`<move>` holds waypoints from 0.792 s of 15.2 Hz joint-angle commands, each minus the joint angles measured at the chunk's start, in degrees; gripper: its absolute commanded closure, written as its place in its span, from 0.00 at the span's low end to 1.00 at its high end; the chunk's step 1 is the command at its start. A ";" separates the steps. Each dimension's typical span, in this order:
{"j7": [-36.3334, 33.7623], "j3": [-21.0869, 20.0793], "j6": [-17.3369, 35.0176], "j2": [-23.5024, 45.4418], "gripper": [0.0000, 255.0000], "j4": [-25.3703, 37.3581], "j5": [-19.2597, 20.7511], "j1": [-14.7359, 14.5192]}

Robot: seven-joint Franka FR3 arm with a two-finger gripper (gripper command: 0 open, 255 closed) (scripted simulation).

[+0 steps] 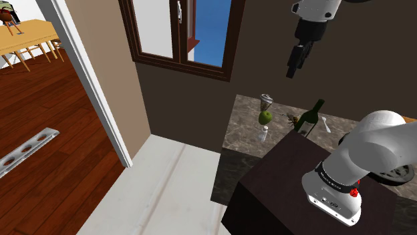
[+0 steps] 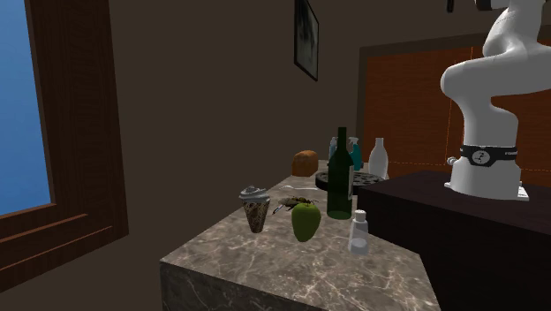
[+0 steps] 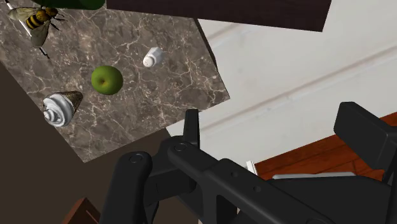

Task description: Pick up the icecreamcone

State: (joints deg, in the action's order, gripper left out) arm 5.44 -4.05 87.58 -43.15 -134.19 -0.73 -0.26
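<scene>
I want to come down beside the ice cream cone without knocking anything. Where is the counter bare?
Bare marble spans the near corner of the counter in the second exterior view, in front of the ice cream cone, green apple and small white bottle. Behind them it is crowded: bee, dark bottle.
</scene>
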 commanded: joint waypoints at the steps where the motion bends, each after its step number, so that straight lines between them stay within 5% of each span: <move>1: 0.00 0.00 0.00 0.00 0.00 0.00 0.00 0.00; 12: -4.03 0.94 16.57 17.55 0.00 -1.43 6.49 5.67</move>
State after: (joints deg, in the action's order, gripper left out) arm 1.76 -3.33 102.69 -27.18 -135.58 5.00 4.80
